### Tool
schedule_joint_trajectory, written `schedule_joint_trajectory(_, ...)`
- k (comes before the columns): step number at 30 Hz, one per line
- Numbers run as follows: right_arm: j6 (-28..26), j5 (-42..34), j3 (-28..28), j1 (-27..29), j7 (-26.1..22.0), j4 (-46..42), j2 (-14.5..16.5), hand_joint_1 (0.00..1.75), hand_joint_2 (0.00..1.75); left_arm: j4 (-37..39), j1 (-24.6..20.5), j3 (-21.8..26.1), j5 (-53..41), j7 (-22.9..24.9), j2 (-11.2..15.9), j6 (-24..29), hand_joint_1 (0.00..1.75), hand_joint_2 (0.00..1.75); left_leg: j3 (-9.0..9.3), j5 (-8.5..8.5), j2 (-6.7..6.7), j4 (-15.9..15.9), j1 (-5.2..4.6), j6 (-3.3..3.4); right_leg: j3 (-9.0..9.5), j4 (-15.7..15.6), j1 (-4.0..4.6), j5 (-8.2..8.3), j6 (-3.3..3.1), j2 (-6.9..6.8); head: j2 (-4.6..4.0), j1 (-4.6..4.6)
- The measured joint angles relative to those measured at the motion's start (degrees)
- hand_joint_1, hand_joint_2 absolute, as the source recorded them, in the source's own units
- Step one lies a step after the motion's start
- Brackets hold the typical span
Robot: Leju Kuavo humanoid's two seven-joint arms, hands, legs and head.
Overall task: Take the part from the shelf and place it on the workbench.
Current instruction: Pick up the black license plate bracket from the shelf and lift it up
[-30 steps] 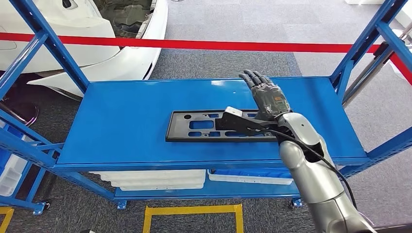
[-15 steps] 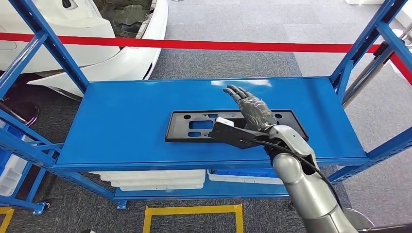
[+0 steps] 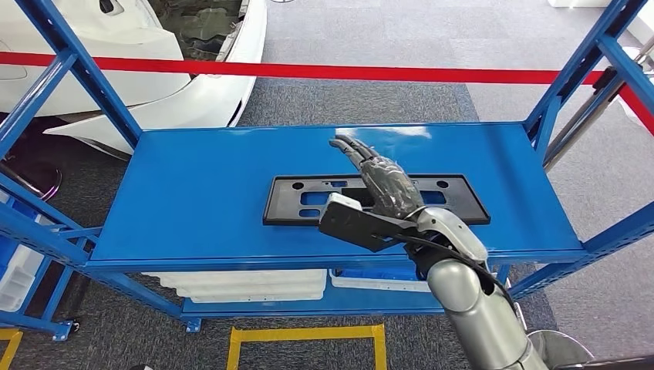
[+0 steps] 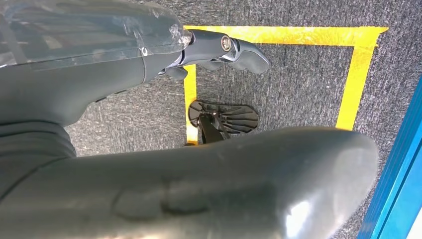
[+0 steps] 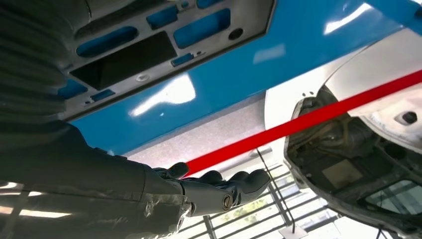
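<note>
Nearest the robot, the left hand (image 4: 149, 164) hangs low over grey carpet (image 4: 298, 84) with yellow tape (image 4: 356, 74) marking a box on the floor; it carries nothing, and whether its fingers are spread or curled cannot be told from so close a look. Ahead, the right hand (image 3: 385, 181) reaches out above the shelf (image 3: 193, 193), fingers straight and apart, palm empty, poised over the middle of the part (image 3: 455, 202). The part is a long, flat black frame with cut-out windows, lying flush on the blue shelf surface, nearer the front edge than the back, and untouched as far as the head view shows. The step in hand appears to be the approach to the grasp, so the task is at an early stage. A flat plate lying flush offers little for fingers to get under, so the hand probably does best to come down at the long front edge or hook through one of the windows, thumb on one face and fingers on the other, and to hold near the middle so the long frame does not tip when lifted. Pressing down first may slide it on the smooth paint. Beyond the shelf run a red barrier tape (image 3: 385, 72) and a white car body (image 3: 154, 69), well apart from the work.
</note>
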Motion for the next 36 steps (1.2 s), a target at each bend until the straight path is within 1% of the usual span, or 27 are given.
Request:
schedule_joint_trajectory(4, 1.8, -0.2, 1.2, 1.0, 2.3, -0.3, 0.0, 0.0, 1.75, 0.0, 0.0, 0.0, 0.0, 0.0, 0.0, 0.0, 0.0, 0.0, 0.0, 0.0, 0.0, 0.0, 0.0, 0.0, 0.0, 0.0, 0.0, 0.0, 0.0, 0.0, 0.0, -0.01)
schedule_joint_trajectory(8, 1.5, 0.7, 2.5, 2.0, 2.9, 0.7, -0.4, 0.0, 1.75, 0.0, 0.0, 0.0, 0.0, -0.2, 0.0, 0.0, 0.0, 0.0, -0.01, -0.02, 0.0, 0.0, 0.0, -0.02, 0.0, 0.0, 0.0, 0.0, 0.0, 0.0, 0.0, -0.01)
schedule_joint_trajectory(12, 0.5, 1.3, 3.2, 2.8, 2.9, 3.1, -1.0, 0.0, 1.75, 0.0, -0.2, 0.0, -0.1, -0.2, 0.0, 0.0, 0.0, 1.75, 0.0, -0.02, 0.0, 0.0, 0.0, -0.03, 0.0, 0.0, 0.0, 0.0, 0.0, 0.0, 0.0, -0.02)
schedule_joint_trajectory(16, -0.1, 2.1, 3.6, 3.7, 3.9, 5.1, -1.8, 0.0, 1.75, 0.0, -0.4, 0.0, -0.1, -0.2, 0.0, 0.0, 0.0, 1.75, 0.0, -0.03, -0.01, 0.0, 0.0, -0.04, 0.0, 0.0, 0.0, 0.0, 0.0, 0.0, 0.0, -0.01)
schedule_joint_trajectory(20, 1.0, 2.8, 3.7, 4.3, 5.9, 5.9, -2.9, 0.0, 1.75, 0.0, -0.5, 0.0, 0.0, -0.2, 0.0, -0.1, 0.0, 1.75, 0.01, -0.04, 0.0, 0.0, 0.0, -0.06, -0.01, 0.0, 0.0, 0.0, 0.0, 0.01, 0.0, -0.03)
schedule_joint_trajectory(25, 2.5, 3.8, 3.7, 5.3, 8.0, 6.2, -5.5, 0.0, 1.75, 0.0, -0.5, 0.0, -0.2, 0.0, 0.0, -0.1, 0.0, 1.75, 0.01, -0.05, 0.0, 0.0, 0.0, -0.08, -0.01, 0.0, -0.01, -0.01, 0.0, 0.01, 0.0, -0.03)
schedule_joint_trajectory(30, 1.0, 6.3, 3.3, 5.9, 8.3, 7.4, -8.7, 0.0, 1.75, 0.0, -0.7, 0.0, -0.5, 0.6, 0.0, -0.1, 0.0, 1.75, 0.02, -0.06, 0.0, 0.0, 0.0, -0.09, -0.01, 0.0, -0.02, 0.0, 0.0, 0.03, 0.0, -0.01)
schedule_joint_trajectory(36, -0.1, 9.3, 2.0, 5.7, 7.8, 8.2, -11.2, 0.0, 1.75, 0.0, -0.6, 0.0, -0.3, 0.6, 0.0, -0.1, 0.0, 1.75, 0.04, -0.06, 0.0, 0.0, -0.01, -0.09, 0.02, 0.0, -0.02, 0.0, 0.0, 0.03, 0.0, -0.01)
